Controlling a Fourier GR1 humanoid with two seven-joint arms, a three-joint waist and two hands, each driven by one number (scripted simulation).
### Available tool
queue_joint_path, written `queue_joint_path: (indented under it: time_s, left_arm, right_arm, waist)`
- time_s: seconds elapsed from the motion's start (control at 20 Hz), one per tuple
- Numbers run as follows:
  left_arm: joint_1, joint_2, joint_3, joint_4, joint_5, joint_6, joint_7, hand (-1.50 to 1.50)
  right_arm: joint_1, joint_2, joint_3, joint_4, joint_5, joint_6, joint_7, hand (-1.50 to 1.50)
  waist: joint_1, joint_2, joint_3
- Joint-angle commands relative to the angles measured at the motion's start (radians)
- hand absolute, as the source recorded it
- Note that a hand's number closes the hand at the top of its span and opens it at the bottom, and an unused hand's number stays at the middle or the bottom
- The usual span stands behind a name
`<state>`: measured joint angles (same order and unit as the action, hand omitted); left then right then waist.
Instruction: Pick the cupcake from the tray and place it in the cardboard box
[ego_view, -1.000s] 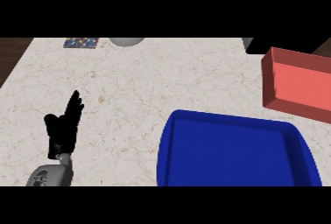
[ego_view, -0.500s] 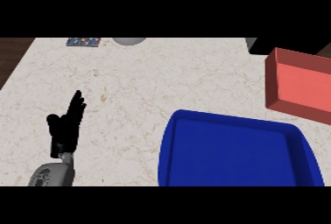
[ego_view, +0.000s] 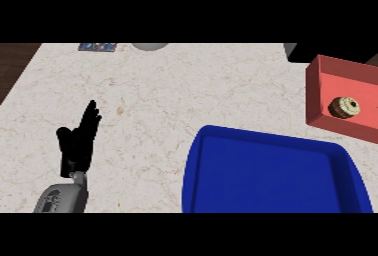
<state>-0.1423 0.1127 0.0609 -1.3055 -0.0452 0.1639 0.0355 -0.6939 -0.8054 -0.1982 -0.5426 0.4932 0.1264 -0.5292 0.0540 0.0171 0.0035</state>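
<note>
A cream-topped cupcake (ego_view: 344, 107) sits inside the red box (ego_view: 325, 75) at the right edge of the counter. The blue tray (ego_view: 221, 170) lies at the lower right and holds nothing that I can see. My left hand (ego_view: 77, 142) stands at the lower left with straight fingers pointing up, well away from both tray and box. No right hand or right forearm shows in the head view.
A grey round object (ego_view: 150, 46) and a small dark patterned item (ego_view: 97, 47) lie at the counter's far edge. A dark block (ego_view: 295, 51) stands behind the box. Pale marble counter stretches between my hand and the tray. The counter's left edge (ego_view: 16, 82) borders dark wood.
The cupcake now shows inside the red box, where earlier only the box's red floor showed. My left hand stays in place.
</note>
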Motion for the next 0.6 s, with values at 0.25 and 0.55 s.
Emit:
queue_joint_path:
  time_s: [0.25,0.55]
  left_arm:
    - [0.006,0.025,0.032,0.016,0.019,-0.018,-0.019,0.0]
    - [0.018,0.024,0.033,0.041,0.019,-0.027,-0.053,0.0]
  right_arm:
    - [-0.117,0.009,-0.158,0.195,-0.182,0.222,-0.203,-1.5]
    - [-0.129,-0.082,-0.265,0.329,-0.279,0.378,-0.19,-1.5]
  waist:
    - [-0.012,-0.001,0.0]
    - [-0.019,0.001,0.0]
